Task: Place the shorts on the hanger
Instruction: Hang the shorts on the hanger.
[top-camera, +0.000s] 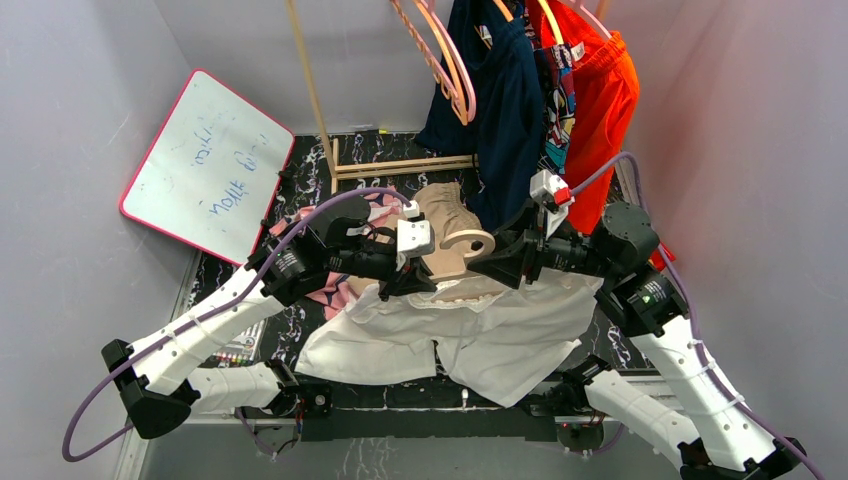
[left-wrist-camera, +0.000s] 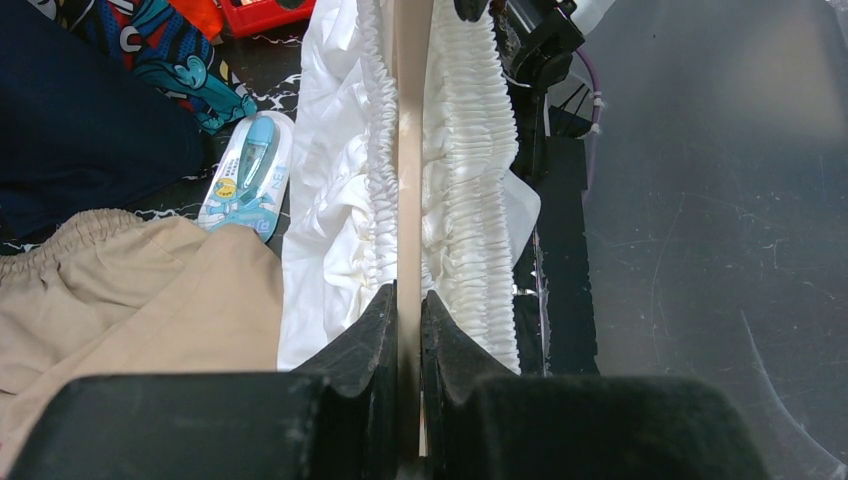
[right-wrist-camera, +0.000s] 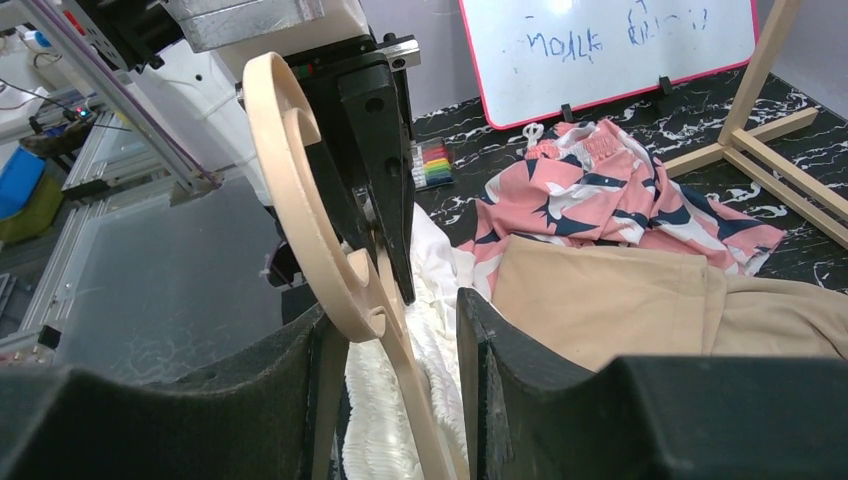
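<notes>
Left tool (left-wrist-camera: 408, 300) pinches the hanger (left-wrist-camera: 410, 150) within the shorts (left-wrist-camera: 470, 160); whiteboard (right-wrist-camera: 610, 60) scrawl illegible.

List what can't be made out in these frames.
- Left wrist: hanger far end runs off the top edge; left claw covers the near end.
- Right wrist: whether right claw touches the hanger; bottom edge cuts it off.
- Top: shorts waistband, hidden under both claws.
- Whiteboard writing: too blurred to read.

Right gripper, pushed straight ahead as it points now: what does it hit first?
Probably the hanger, whose neck stands inside the open right gripper; the left gripper clamping it sits just behind, depth unclear.
</notes>
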